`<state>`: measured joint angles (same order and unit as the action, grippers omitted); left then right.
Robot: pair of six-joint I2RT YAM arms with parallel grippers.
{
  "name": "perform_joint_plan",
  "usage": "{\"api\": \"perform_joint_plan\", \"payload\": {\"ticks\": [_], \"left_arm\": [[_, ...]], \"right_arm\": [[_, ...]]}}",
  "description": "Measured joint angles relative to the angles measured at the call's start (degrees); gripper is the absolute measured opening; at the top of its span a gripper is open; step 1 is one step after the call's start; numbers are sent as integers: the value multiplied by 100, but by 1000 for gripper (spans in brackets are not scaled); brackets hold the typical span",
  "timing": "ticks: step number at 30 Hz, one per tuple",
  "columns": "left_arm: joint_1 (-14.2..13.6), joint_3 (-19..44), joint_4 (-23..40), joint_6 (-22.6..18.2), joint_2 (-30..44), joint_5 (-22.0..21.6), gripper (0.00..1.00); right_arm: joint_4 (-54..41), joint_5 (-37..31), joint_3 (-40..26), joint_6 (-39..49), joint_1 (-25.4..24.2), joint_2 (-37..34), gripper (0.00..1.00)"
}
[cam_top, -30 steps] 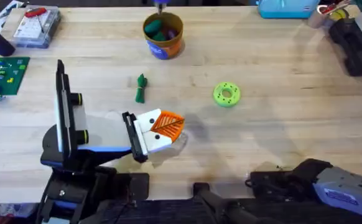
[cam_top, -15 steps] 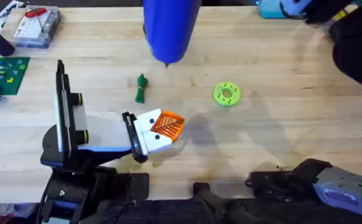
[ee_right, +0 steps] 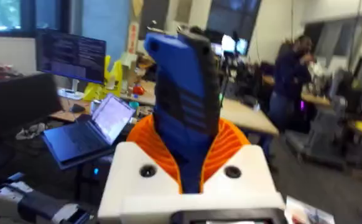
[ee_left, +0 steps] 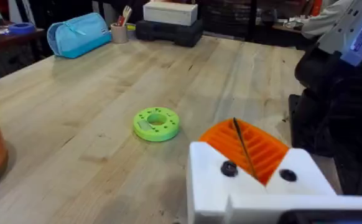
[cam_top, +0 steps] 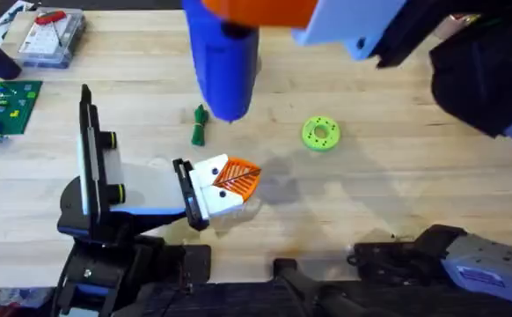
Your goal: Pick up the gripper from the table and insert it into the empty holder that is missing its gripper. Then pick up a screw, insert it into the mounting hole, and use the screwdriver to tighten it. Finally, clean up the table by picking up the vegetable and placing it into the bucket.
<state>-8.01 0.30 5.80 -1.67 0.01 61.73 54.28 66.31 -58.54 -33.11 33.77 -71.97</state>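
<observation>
Wooden desk (cam_top: 397, 176), office behind. Right gripper (ee_right: 187, 180) pinching screwdriver (cam_top: 225, 66), bit down, high above and beyond holder (cam_top: 216, 201); orange gripper (cam_top: 237, 178) seated there. Left gripper state: closed, empty. Versus half a second ago: screwdriver closer to holder.
</observation>
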Motion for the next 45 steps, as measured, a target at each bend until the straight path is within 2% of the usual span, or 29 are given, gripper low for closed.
{"api": "perform_joint_plan", "payload": {"ticks": [14,20,30,45], "left_arm": [[0,0,0,0,-1,0,16],[0,0,0,0,0,0,16],[0,0,0,0,-1,0,16],[0,0,0,0,0,0,16]], "right_arm": [[431,-63,852,179,141,-1,108],[446,-92,860,332,382,-3,108],[447,-67,863,492,415,-162,108],[449,-73,1065,974,764,-256,108]]}}
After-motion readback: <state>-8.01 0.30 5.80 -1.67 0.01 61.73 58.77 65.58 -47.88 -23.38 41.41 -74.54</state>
